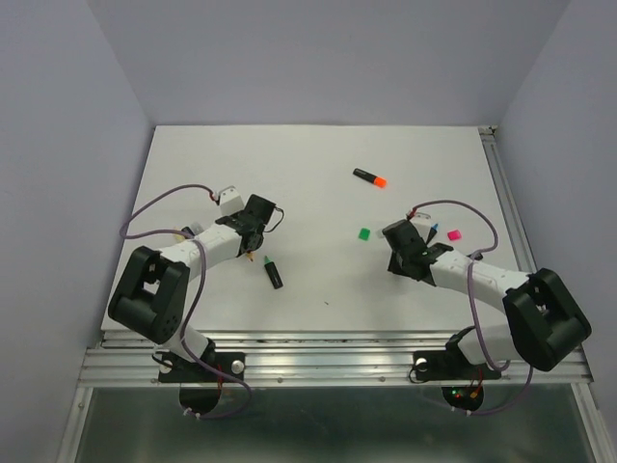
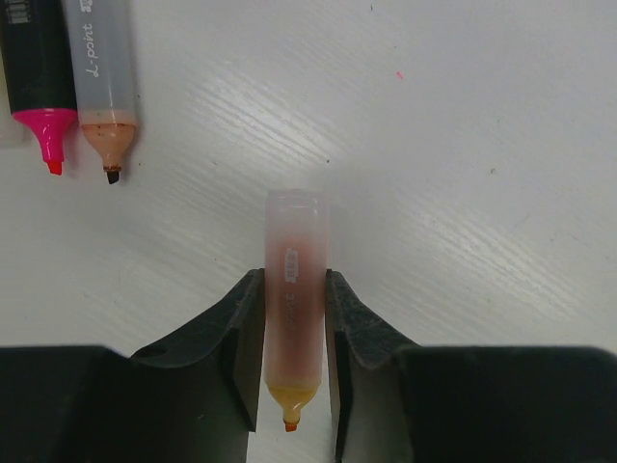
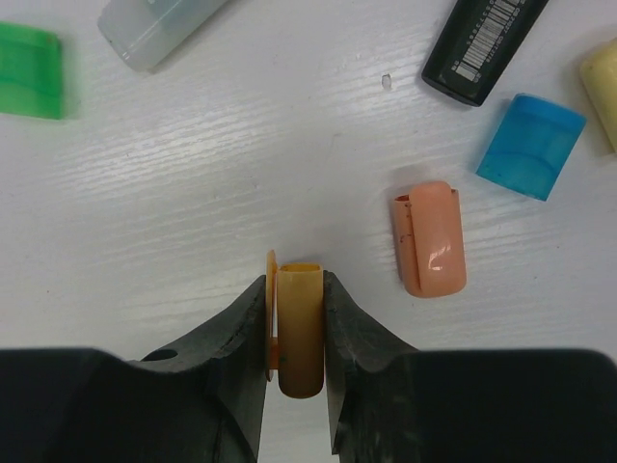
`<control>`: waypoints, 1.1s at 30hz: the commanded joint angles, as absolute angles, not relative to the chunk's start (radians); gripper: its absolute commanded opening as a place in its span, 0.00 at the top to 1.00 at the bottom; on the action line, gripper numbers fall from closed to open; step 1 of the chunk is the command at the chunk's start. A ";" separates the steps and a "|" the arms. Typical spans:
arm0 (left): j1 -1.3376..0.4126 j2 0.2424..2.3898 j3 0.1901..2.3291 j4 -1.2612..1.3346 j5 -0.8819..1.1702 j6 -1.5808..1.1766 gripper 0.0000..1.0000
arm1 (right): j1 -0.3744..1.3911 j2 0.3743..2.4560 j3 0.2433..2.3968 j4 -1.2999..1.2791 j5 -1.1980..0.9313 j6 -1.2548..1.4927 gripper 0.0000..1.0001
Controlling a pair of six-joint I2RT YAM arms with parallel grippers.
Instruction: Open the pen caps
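right pincer [image 3: 294, 289] clamps an amber plastic cap [image 3: 299, 338], left pincer [image 2: 293, 282] a translucent peach barrel [image 2: 296, 231]; orange cap [image 1: 380, 181] on a black highlighter [image 1: 363, 175] lies beyond, nearer right.

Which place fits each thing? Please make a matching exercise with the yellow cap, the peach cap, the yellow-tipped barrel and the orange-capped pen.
1. yellow cap
2. peach cap
3. yellow-tipped barrel
4. orange-capped pen

A. held in the left gripper
B. lying beyond both grippers
C. held in the right gripper
D. lying loose near the blue cap

Pairs: 1-C, 2-D, 3-A, 4-B
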State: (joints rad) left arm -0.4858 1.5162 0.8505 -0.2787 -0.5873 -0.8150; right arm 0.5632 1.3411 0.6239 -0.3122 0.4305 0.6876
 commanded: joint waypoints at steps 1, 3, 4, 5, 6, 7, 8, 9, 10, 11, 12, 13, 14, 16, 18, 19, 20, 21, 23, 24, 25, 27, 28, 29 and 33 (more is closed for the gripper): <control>-0.479 1.545 0.857 -0.272 -0.592 -0.793 0.88 | 0.555 1.348 0.695 -0.325 0.488 0.672 0.64; -0.480 1.563 0.862 -0.281 -0.592 -0.804 0.84 | 0.555 1.345 0.703 -0.336 0.486 0.672 0.48; -0.479 1.569 0.864 -0.281 -0.591 -0.805 0.83 | 0.555 1.342 0.706 -0.342 0.486 0.673 0.43; -0.479 1.571 0.865 -0.282 -0.588 -0.805 0.81 | 0.555 1.336 0.709 -0.348 0.485 0.673 0.38; -0.480 1.572 0.868 -0.285 -0.589 -0.810 0.76 | 0.555 1.321 0.715 -0.356 0.476 0.672 0.34; -0.479 1.571 0.868 -0.284 -0.588 -0.810 0.75 | 0.554 1.321 0.719 -0.360 0.471 0.670 0.31; -0.479 1.563 0.868 -0.282 -0.583 -0.810 0.66 | 0.555 1.298 0.724 -0.365 0.457 0.666 0.29; -0.477 1.560 0.870 -0.284 -0.583 -0.808 0.64 | 0.555 1.286 0.729 -0.368 0.446 0.661 0.26; -0.477 1.554 0.868 -0.287 -0.584 -0.808 0.59 | 0.554 1.257 0.735 -0.373 0.440 0.654 0.22; -0.479 1.552 0.870 -0.288 -0.584 -0.807 0.49 | 0.555 1.243 0.739 -0.374 0.431 0.650 0.21; -0.477 1.545 0.871 -0.298 -0.587 -0.805 0.46 | 0.555 1.226 0.748 -0.380 0.417 0.644 0.17; -0.477 1.542 0.876 -0.308 -0.592 -0.811 0.42 | 0.555 1.197 0.753 -0.385 0.411 0.643 0.14; -0.477 1.539 0.890 -0.319 -0.595 -0.813 0.35 | 0.555 1.180 0.756 -0.391 0.410 0.643 0.06; -0.477 1.529 0.905 -0.336 -0.591 -0.805 0.30 | 0.555 1.151 0.768 -0.413 0.410 0.644 0.00; -0.479 1.513 0.930 -0.333 -0.566 -0.789 0.28 | 0.555 1.109 0.773 -0.431 0.431 0.647 0.00; -0.479 1.506 0.937 -0.331 -0.555 -0.781 0.28 | 0.557 1.097 0.775 -0.434 0.442 0.653 0.00; -0.482 1.499 0.945 -0.330 -0.533 -0.764 0.28 | 0.555 1.089 0.775 -0.434 0.455 0.673 0.00; -0.482 1.482 0.956 -0.327 -0.522 -0.761 0.25 | 0.555 1.085 0.776 -0.433 0.475 0.684 0.00; -0.491 1.460 0.960 -0.319 -0.491 -0.750 0.23 | 0.555 1.098 0.794 -0.434 0.495 0.719 0.00; -0.495 1.430 0.956 -0.313 -0.482 -0.744 0.23 | 0.554 1.126 0.805 -0.442 0.512 0.730 0.00; -0.500 1.411 0.948 -0.298 -0.459 -0.741 0.22 | 0.554 1.143 0.819 -0.445 0.521 0.754 0.00; -0.506 1.349 0.910 -0.261 -0.416 -0.706 0.22 | 0.549 1.184 0.866 -0.465 0.528 0.770 0.00; -0.506 1.324 0.891 -0.208 -0.387 -0.689 0.21 | 0.548 1.221 0.880 -0.466 0.531 0.784 0.00; -0.508 1.301 0.872 -0.177 -0.321 -0.666 0.19 | 0.546 1.238 0.891 -0.465 0.534 0.791 0.00; -0.518 1.171 0.763 -0.063 -0.195 -0.611 0.01 | 0.488 1.321 0.939 -0.449 0.519 0.808 0.00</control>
